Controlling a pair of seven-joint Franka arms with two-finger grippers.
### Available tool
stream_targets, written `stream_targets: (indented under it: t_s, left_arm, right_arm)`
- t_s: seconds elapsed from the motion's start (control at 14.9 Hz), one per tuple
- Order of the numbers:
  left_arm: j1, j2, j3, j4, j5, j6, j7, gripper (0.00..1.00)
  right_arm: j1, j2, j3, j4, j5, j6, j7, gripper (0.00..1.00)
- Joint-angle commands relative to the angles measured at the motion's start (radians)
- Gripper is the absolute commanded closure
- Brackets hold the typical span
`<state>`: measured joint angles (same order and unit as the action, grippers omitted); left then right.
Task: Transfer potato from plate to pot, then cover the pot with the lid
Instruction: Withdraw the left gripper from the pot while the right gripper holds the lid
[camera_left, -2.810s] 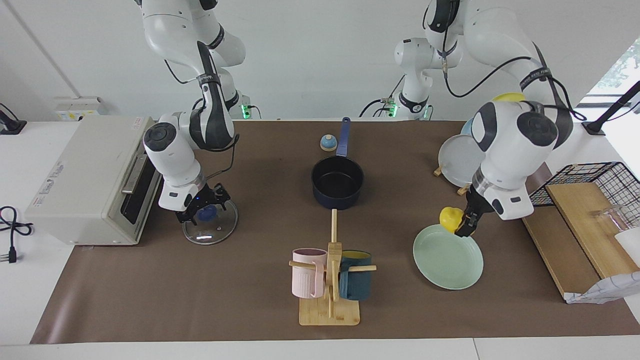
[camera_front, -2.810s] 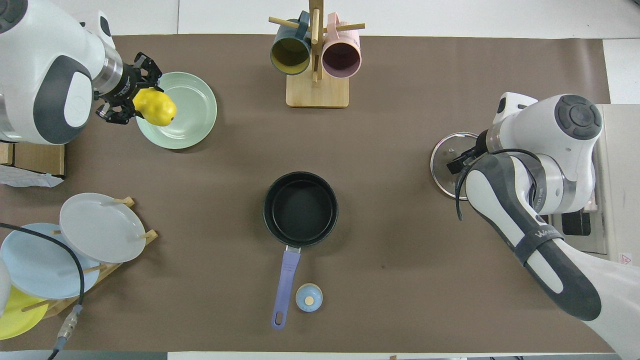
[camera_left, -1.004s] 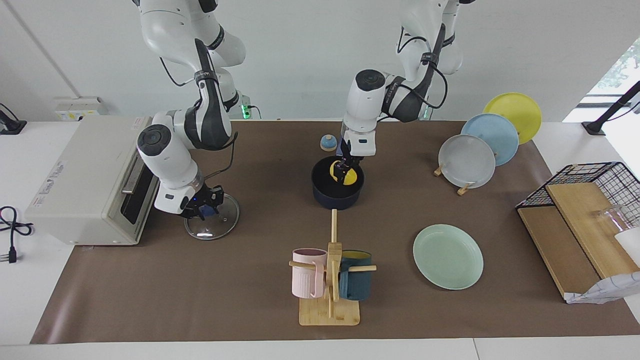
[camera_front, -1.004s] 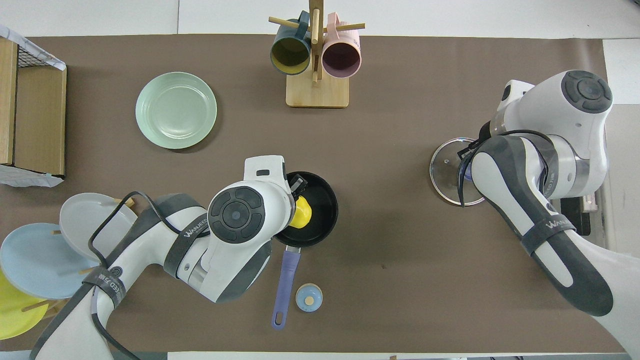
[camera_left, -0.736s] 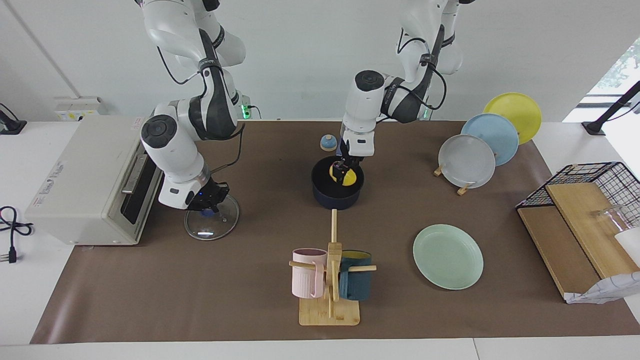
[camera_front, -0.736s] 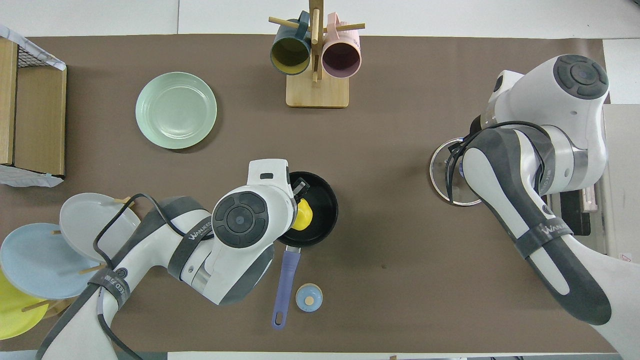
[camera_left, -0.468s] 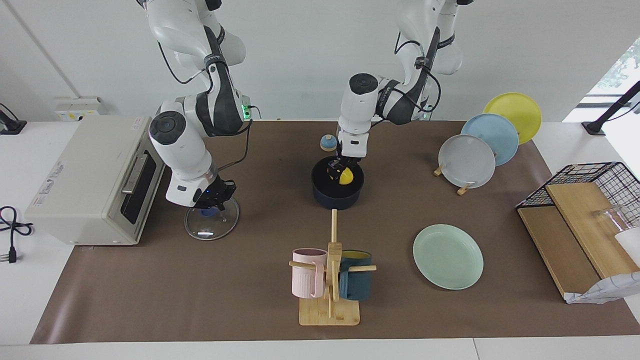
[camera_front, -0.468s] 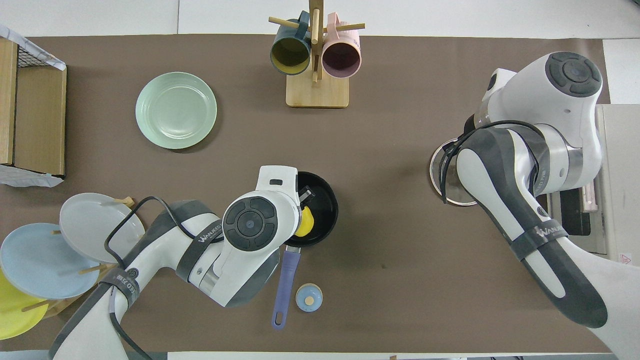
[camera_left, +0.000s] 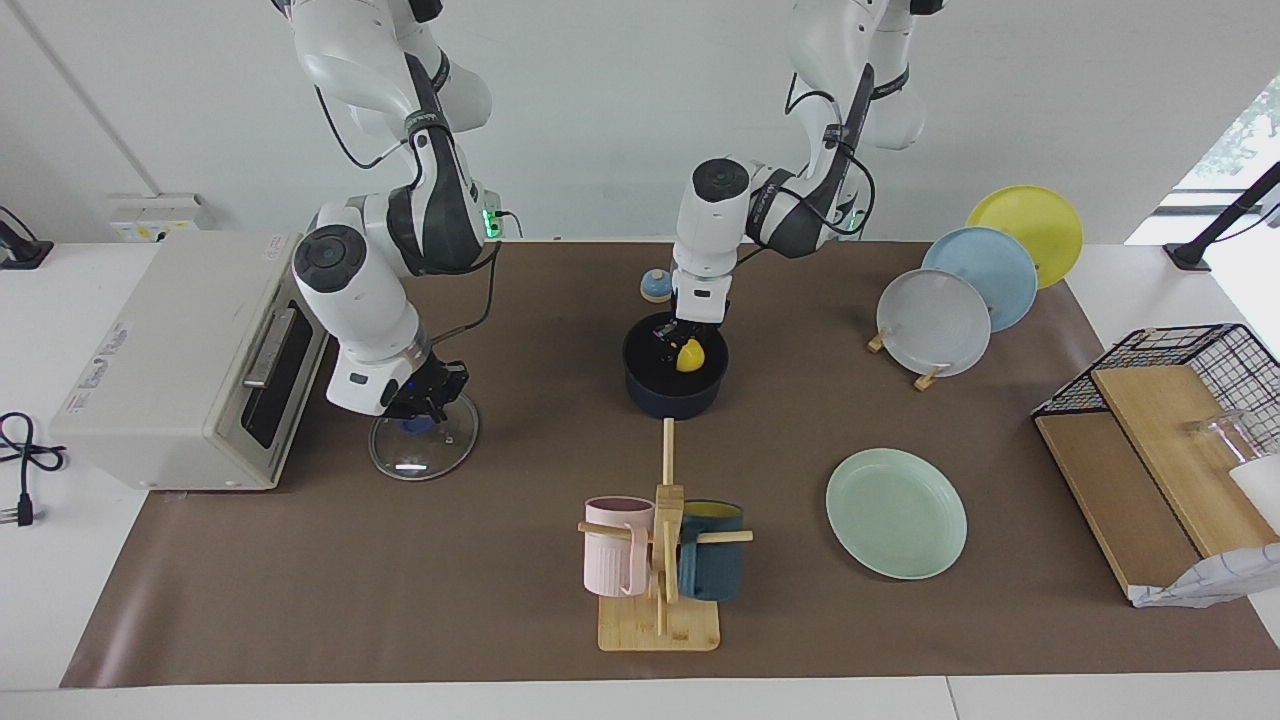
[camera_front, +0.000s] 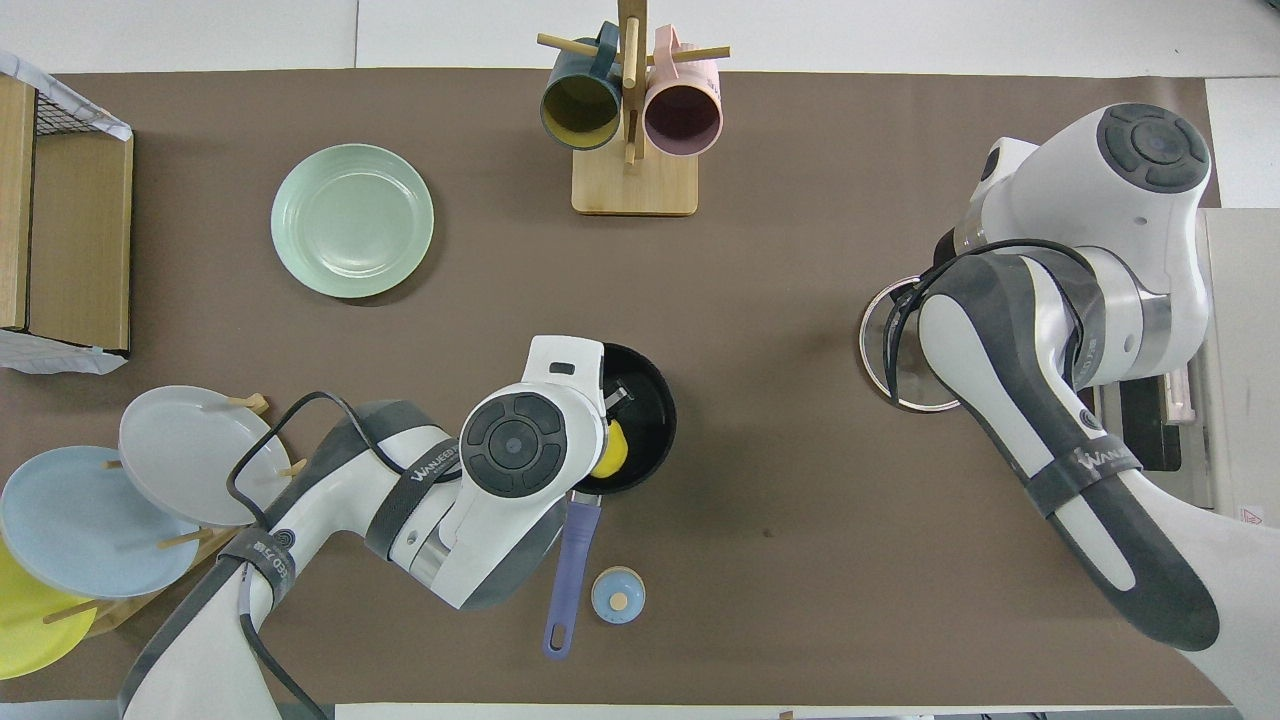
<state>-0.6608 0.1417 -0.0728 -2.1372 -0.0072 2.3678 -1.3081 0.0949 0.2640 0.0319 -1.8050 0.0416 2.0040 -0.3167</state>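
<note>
The yellow potato (camera_left: 689, 356) is inside the navy pot (camera_left: 675, 396) in the middle of the table; it also shows in the overhead view (camera_front: 611, 450) in the pot (camera_front: 655, 400). My left gripper (camera_left: 667, 332) is in the pot's mouth, still holding the potato. The mint-green plate (camera_left: 895, 512) lies bare, farther from the robots, toward the left arm's end. The glass lid (camera_left: 440, 452) lies flat on the table in front of the toaster oven. My right gripper (camera_left: 428, 398) is just over the lid's blue knob (camera_left: 412, 427).
A blue-and-tan bell (camera_left: 655, 287) sits beside the pot's handle (camera_front: 572, 560). A mug rack (camera_left: 660, 560) stands farther out than the pot. A toaster oven (camera_left: 180, 360) is at the right arm's end. A rack of plates (camera_left: 960, 300) and a wire basket (camera_left: 1170, 440) are at the left arm's end.
My left gripper carried the potato from the plate to the pot and lowered it in. My right gripper rose a little over the lid's knob; the lid stayed on the table.
</note>
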Motion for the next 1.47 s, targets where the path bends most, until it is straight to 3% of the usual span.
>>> stream_targets:
  t_s: [0.0, 0.2, 0.27, 0.47, 0.8, 1.0, 1.27, 1.41]
  left_arm:
    - [-0.016, -0.010, 0.018, -0.027, 0.013, 0.028, 0.012, 0.40]
    - [-0.010, -0.010, 0.018, -0.018, 0.012, 0.024, 0.013, 0.06]
    - [-0.006, -0.013, 0.018, -0.015, 0.013, 0.019, 0.013, 0.00]
    - [0.009, -0.048, 0.024, 0.008, 0.012, -0.024, 0.036, 0.00]
    - [0.110, -0.082, 0.025, 0.232, 0.003, -0.335, 0.101, 0.00]
    - [0.162, -0.154, 0.028, 0.256, 0.001, -0.392, 0.183, 0.00]
    - [0.288, -0.191, 0.030, 0.327, -0.002, -0.514, 0.384, 0.00]
    - [0.348, -0.192, 0.030, 0.353, -0.002, -0.554, 0.484, 0.00]
  right_arm:
    - [-0.034, -0.006, 0.010, -0.043, -0.009, 0.035, 0.001, 0.00]
    - [-0.038, -0.032, 0.010, -0.120, -0.008, 0.087, -0.005, 0.00]
    - [-0.040, -0.040, 0.010, -0.149, -0.008, 0.114, -0.010, 0.00]
    - [-0.038, -0.052, 0.008, -0.197, -0.022, 0.168, -0.047, 0.00]
    - [-0.070, -0.065, 0.008, -0.253, -0.068, 0.238, -0.081, 0.00]
    - [-0.080, -0.072, 0.008, -0.287, -0.068, 0.268, -0.084, 0.00]
    - [-0.084, -0.074, 0.008, -0.300, -0.068, 0.286, -0.076, 0.18]
    - [-0.083, -0.074, 0.008, -0.300, -0.068, 0.286, -0.074, 0.36]
